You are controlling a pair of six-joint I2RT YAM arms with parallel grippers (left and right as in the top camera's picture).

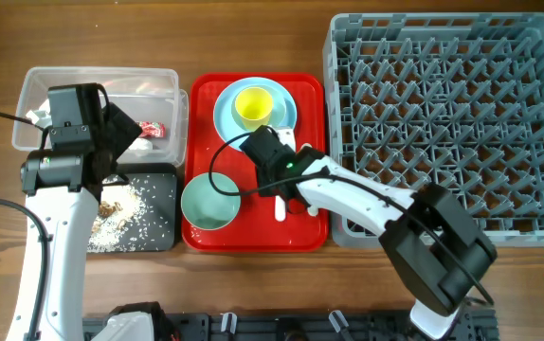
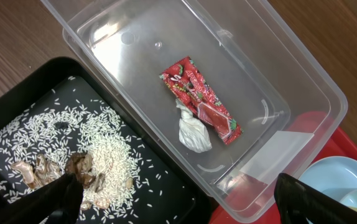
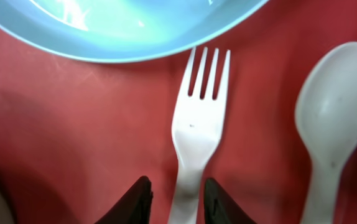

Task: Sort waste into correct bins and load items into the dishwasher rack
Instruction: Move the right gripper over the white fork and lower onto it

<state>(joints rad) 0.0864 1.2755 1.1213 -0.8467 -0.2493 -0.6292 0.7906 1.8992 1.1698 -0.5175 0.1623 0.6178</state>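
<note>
On the red serving tray [image 3: 73, 124] a white fork [image 3: 197, 124] lies tines toward the light blue plate [image 3: 135, 31], with a white spoon [image 3: 334, 118] to its right. My right gripper [image 3: 177, 183] stands narrowly open astride the fork's handle, a thin gap on each side. The yellow cup [image 1: 253, 106] sits on the plate [image 1: 229, 118]; the mint bowl [image 1: 210, 201] is at the tray's front left. My left gripper [image 2: 178, 186] hangs wide open and holds nothing, above the seam between the black tray [image 2: 185, 186] and the clear tub [image 2: 303, 93]. The red wrapper [image 2: 200, 99] and white tissue [image 2: 193, 132] lie in the tub. Rice scraps [image 2: 110, 149] cover the black tray.
The grey dishwasher rack [image 1: 452, 123] fills the right side, its near-left corner close to my right arm. The red tray's rim [image 1: 253, 242] sits between the rack and the two bins. Bare wood table [image 1: 253, 284] runs along the front.
</note>
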